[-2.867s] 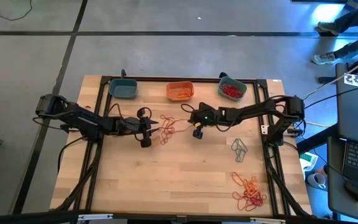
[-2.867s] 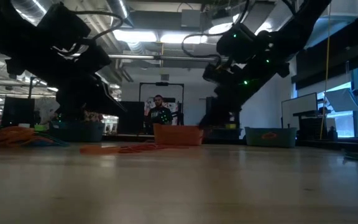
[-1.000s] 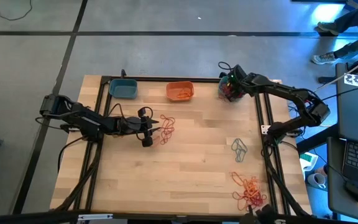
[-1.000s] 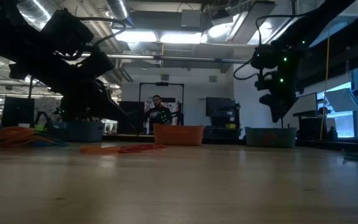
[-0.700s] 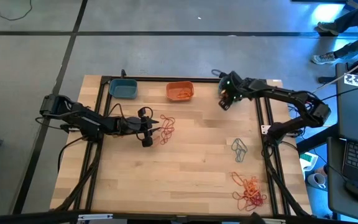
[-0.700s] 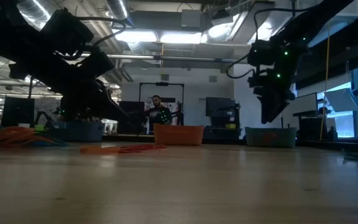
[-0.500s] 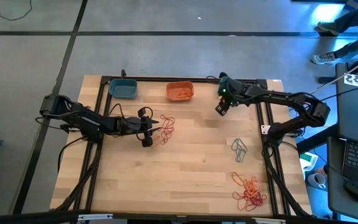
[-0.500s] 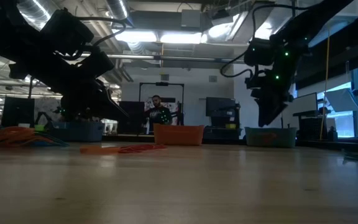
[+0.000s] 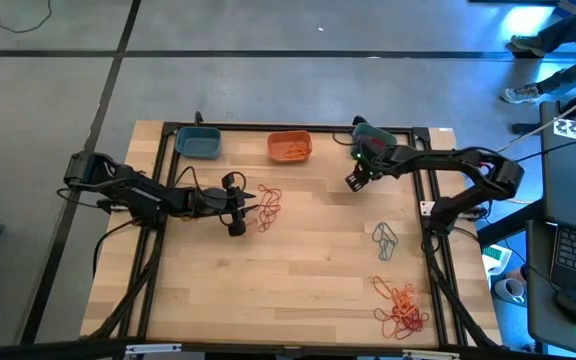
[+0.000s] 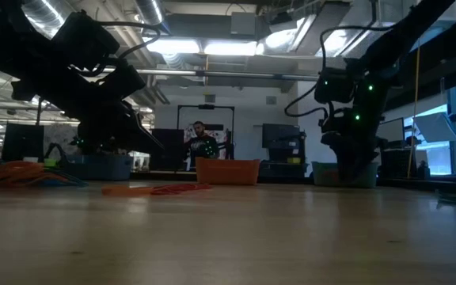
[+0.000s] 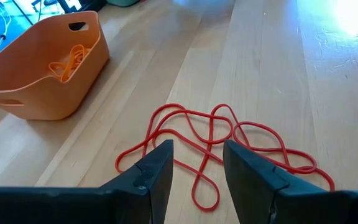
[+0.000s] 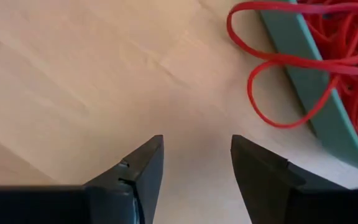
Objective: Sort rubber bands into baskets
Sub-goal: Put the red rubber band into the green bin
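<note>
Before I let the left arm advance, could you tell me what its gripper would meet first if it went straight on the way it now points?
The left gripper, fingers open, points at the tangle of red rubber bands lying on the table just ahead, so it would likely meet those first. The orange basket sits off to one side of that line.

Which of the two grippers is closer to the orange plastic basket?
Left. The left gripper sits just in front of the orange plastic basket, over red bands; the right gripper is off to its side, nearer the teal basket.
</note>
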